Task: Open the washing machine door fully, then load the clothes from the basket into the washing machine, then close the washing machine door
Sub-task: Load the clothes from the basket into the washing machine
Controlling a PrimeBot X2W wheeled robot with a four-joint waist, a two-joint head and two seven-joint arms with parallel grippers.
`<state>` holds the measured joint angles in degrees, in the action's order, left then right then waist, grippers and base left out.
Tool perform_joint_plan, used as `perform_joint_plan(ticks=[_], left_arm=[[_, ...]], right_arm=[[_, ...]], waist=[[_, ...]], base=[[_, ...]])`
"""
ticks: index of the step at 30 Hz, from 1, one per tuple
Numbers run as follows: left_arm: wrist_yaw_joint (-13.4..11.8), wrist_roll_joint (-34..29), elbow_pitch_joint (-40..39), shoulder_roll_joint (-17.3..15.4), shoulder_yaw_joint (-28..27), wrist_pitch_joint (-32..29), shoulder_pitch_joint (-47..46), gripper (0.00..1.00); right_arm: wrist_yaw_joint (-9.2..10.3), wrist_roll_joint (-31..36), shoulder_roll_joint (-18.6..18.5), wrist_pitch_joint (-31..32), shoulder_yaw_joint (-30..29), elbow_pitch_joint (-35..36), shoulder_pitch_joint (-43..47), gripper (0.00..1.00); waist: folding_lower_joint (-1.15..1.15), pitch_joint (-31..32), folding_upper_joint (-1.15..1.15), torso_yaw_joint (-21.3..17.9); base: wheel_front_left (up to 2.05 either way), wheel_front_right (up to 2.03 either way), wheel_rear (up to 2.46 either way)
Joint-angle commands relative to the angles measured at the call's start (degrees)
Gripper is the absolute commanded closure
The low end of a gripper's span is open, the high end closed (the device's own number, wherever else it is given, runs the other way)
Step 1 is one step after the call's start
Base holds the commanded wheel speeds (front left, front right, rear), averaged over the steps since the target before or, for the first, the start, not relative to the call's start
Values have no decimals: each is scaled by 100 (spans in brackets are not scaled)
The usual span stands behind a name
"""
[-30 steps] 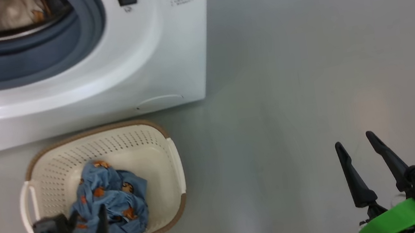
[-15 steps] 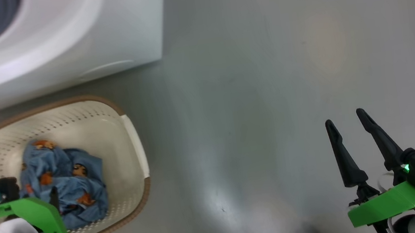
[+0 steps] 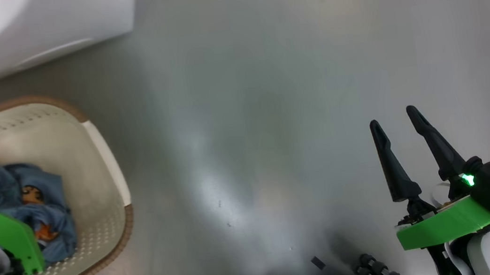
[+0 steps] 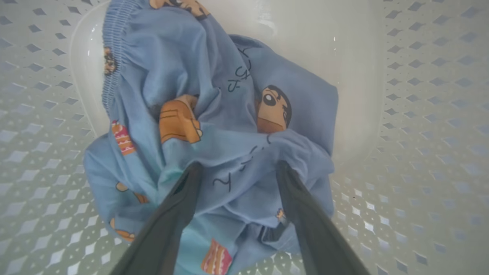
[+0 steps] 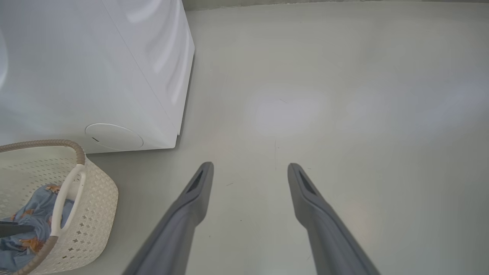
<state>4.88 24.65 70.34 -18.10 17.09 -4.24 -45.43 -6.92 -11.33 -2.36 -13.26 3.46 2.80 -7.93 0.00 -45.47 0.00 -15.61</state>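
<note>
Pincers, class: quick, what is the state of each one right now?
Left pincer: open, astride the clothes in the basket, nothing gripped.
Right pincer: open, empty, above the floor.

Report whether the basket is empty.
Not empty: a crumpled light-blue garment lies in the basket, with the open left gripper straddling a fold.

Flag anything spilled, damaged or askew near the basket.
Nothing stands out. The clothes lie crumpled inside the basket, none over its visible rim. Left gripper open, straddling the fabric; right gripper open above the floor.
</note>
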Motion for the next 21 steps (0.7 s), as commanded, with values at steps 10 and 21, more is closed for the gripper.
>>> perform_joint_plan(ticks=[10, 21], left_arm=[[-158, -171, 222, -468, 96, -408, -435, 0], [-222, -138, 300, -354, 201, -631, -539, 100]], right_arm=[[-57, -108, -52, -125, 164, 122, 8, 0], [-57, -57, -52, -137, 136, 170, 33, 0]], waist=[[0, -563, 0, -346], [0, -621, 0, -259]], base=[[0, 0, 0], [0, 0, 0]])
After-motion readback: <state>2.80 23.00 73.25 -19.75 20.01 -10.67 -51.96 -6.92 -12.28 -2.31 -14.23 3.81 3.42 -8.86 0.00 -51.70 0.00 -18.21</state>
